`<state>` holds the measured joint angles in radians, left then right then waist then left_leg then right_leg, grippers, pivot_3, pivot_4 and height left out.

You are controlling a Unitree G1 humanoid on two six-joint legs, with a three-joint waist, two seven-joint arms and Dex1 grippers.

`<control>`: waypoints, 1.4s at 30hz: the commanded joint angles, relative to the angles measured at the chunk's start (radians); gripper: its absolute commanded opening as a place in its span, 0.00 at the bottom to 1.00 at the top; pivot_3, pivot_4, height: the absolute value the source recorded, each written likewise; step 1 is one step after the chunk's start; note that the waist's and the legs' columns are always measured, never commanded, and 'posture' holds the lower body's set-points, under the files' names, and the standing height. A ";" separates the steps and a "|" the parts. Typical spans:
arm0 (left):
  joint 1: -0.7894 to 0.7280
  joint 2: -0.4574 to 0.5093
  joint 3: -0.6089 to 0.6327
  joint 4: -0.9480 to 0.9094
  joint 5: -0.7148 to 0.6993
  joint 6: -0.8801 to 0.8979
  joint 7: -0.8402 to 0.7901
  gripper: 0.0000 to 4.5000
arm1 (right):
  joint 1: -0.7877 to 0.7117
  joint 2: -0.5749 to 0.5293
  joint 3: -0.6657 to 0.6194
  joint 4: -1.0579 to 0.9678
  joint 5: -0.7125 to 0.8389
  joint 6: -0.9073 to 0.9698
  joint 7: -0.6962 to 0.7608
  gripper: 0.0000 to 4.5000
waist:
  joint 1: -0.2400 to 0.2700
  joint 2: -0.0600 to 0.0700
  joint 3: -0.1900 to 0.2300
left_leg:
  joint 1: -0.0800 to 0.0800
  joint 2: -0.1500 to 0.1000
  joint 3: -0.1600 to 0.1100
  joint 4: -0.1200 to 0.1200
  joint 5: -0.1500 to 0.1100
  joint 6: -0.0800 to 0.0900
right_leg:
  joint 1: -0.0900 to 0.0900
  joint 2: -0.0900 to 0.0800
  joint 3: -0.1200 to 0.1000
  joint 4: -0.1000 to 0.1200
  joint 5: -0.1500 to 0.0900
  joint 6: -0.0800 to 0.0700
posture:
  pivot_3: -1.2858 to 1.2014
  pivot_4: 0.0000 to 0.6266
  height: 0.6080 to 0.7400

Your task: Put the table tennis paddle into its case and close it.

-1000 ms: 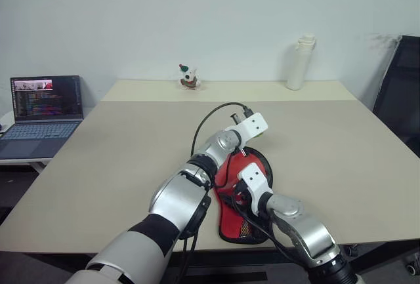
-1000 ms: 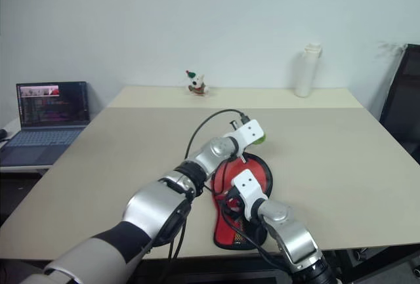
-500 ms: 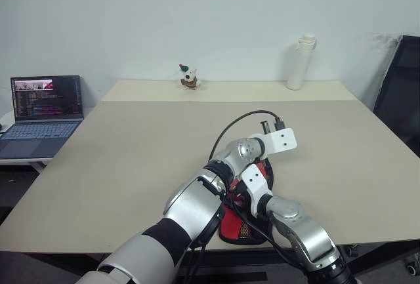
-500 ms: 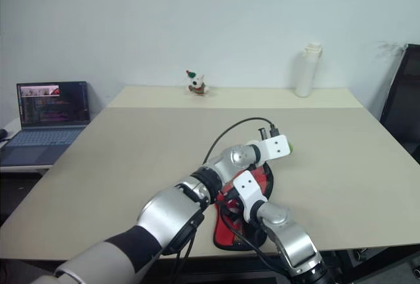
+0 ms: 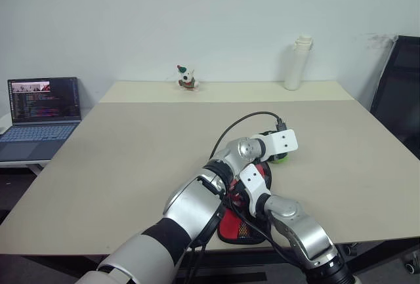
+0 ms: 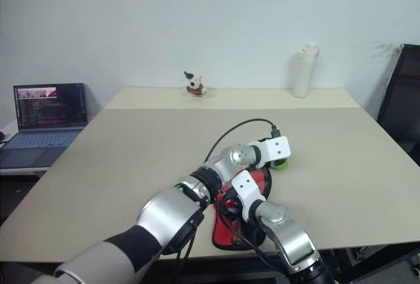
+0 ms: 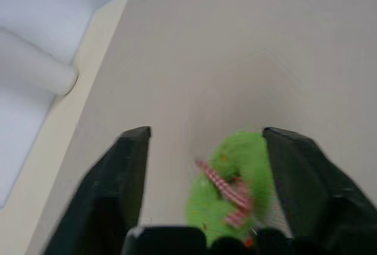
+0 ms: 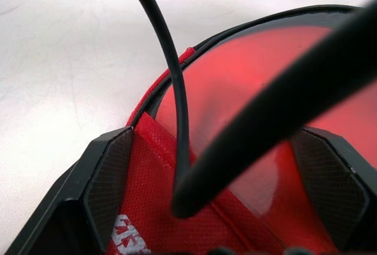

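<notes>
The case lies near the table's front edge, red side up, mostly under both arms. In the right wrist view its red fabric with a white logo meets a black rim, and a smooth red face lies inside that rim; it looks like the table tennis paddle. My right gripper is open low over it, one finger on each side. The case's green charm rests on the table just right of the case. My left gripper is open above the charm.
A laptop stands on a side table at the left. A small toy figure and a white bottle stand at the table's far edge. A black chair is at the right. Black cable crosses the right wrist view.
My left hand has swung to the right across the case. The green charm, carried at the gripper a second ago, now lies on the table under it. The right arm stayed still.
</notes>
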<state>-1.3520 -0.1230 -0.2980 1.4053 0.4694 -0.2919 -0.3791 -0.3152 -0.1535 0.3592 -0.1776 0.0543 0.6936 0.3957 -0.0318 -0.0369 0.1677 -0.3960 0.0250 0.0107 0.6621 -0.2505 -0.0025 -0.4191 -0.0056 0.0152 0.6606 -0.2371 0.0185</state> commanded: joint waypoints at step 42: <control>0.428 0.318 0.135 -0.531 -0.395 0.263 -0.614 0.78 | -0.487 -0.207 -0.467 0.604 0.125 -0.026 -0.112 1.00 | 0.000 0.002 0.006 | -0.004 0.001 0.001 0.000 0.000 0.000 | -0.003 -0.001 0.002 0.001 0.002 -0.004 | 0.52 0.24 1.00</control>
<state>-0.9265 0.1919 -0.1531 0.9084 0.0790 -0.0250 -0.9933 -0.7668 -0.3570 -0.1005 0.3686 0.2015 0.7359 0.2948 -0.0313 -0.0348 0.1740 -0.3996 0.0261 0.0117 0.6621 -0.2506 -0.0026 -0.4224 -0.0064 0.0170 0.6612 -0.2343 0.0138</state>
